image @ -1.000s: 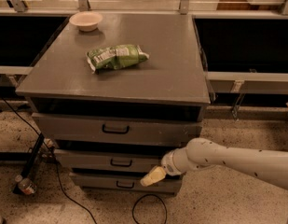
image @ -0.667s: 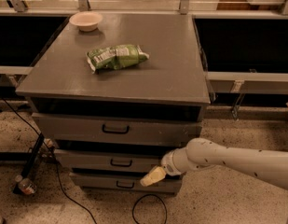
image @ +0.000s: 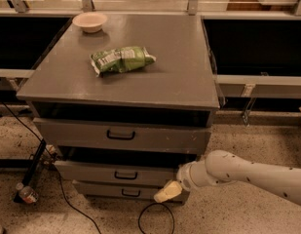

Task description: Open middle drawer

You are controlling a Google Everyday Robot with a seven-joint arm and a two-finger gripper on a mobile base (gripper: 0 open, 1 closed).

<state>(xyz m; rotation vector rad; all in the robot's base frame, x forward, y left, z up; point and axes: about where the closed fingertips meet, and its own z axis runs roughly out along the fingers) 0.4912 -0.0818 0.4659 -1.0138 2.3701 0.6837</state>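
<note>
The grey cabinet (image: 140,77) has three drawer fronts stacked at its front. The middle drawer (image: 91,172) is the mid-sized grey front with a small black handle (image: 125,175) at its centre, and a dark gap shows above it. My gripper (image: 167,191) is cream-coloured, at the end of my white arm (image: 237,172) that comes in from the right. It sits low at the right end of the middle and bottom fronts, to the right of and below the handle, not on it.
The taller top drawer (image: 67,133) carries a wider black handle (image: 121,134), and the narrow bottom drawer (image: 99,190) sits lowest. A green chip bag (image: 122,59) and a white bowl (image: 90,21) lie on top. A black cable (image: 155,218) and a bottle (image: 27,194) lie on the floor.
</note>
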